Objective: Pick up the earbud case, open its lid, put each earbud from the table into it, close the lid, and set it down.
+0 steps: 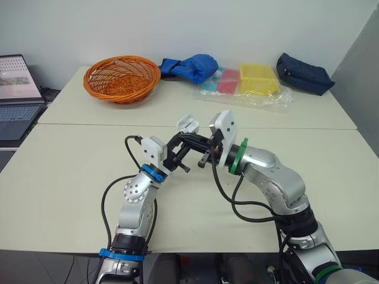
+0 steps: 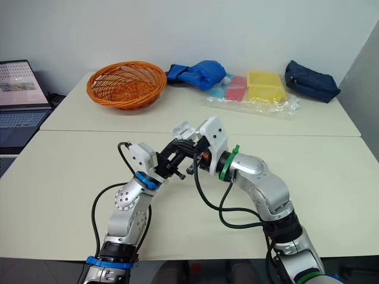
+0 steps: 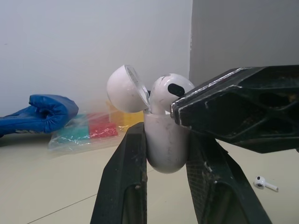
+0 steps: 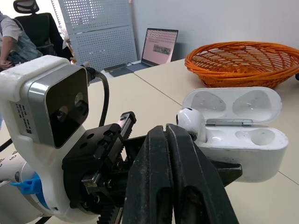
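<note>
Item: earbud case (image 4: 243, 149), white, lid (image 3: 124, 88) hinged back. Held above the desk (image 1: 71, 160), clamped upright between the left hand's (image 3: 167, 134) fingers, presumably so its sockets face the other arm.
Item: earbud (image 4: 190, 120), standing half-seated in one socket. The right hand (image 4: 170, 135), fingers drawn narrow, bears on it, likely to press it home.
Item: second earbud (image 3: 265, 183), lying on the desk, awaiting pickup.

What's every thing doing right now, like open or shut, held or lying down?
Earbud case: lid open, held off the table.
One earbud: sitting in the case.
Other earbud: lying on the table.
Left claw: shut on the earbud case.
Right claw: shut, tips by the seated earbud.
Laptop: open, screen lit.
</note>
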Tool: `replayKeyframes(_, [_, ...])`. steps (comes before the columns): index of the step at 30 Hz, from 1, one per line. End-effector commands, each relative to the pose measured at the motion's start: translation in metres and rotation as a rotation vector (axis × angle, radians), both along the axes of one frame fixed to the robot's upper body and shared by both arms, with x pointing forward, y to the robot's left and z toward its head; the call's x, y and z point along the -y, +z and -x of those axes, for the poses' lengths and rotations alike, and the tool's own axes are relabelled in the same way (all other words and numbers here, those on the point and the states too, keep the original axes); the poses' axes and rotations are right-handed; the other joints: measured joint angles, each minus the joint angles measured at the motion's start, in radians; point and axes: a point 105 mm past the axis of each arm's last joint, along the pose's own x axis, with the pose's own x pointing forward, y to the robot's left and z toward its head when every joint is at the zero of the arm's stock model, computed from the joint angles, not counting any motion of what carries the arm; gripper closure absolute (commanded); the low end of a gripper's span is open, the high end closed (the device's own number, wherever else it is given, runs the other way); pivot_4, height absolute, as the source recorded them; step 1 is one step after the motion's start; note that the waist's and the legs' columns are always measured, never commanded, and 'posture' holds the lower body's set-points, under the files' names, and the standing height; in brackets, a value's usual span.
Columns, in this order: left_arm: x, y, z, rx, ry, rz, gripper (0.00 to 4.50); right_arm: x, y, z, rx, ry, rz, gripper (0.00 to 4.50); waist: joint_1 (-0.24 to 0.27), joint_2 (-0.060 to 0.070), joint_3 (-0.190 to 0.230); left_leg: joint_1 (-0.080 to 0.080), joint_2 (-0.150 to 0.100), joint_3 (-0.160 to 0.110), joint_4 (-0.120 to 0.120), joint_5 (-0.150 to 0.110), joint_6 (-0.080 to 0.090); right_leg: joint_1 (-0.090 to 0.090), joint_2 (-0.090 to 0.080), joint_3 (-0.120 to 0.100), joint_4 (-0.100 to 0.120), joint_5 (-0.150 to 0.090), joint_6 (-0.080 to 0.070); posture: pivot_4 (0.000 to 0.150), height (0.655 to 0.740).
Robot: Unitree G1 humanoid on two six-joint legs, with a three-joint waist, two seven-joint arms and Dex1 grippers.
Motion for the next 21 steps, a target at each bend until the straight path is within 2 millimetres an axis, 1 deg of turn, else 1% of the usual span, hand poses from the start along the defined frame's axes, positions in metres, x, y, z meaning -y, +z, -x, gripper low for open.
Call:
replayKeyframes(1, [0.0054,0.017,0.0054,0.071,-0.02,0.016,3.75,0.0043,0.0168,-0.0004,0.047,-0.006,-0.037,4.43,0.0,0.0,0.0,0.0,0.0,0.0,0.0,0.0,0.0,0.0,0.0,0.0,0.0,0.0,0.0,0.15,0.74])
replayKeyframes(14, [0.0061,0.017,0.0048,0.071,-0.024,0.015,3.75,0.0049,0.017,0.0002,0.045,-0.004,-0.038,4.43,0.0,0.0,0.0,0.0,0.0,0.0,0.0,0.0,0.0,0.0,0.0,0.0,0.0,0.0,0.0,0.15,0.74])
replayKeyframes(21, [0.0065,0.0167,0.0051,0.07,-0.024,0.014,3.75,0.0044,0.0192,0.0063,0.054,0.025,-0.043,4.43,0.0,0.0,0.0,0.0,0.0,0.0,0.0,0.0,0.0,0.0,0.0,0.0,0.0,0.0,0.0,0.15,0.74])
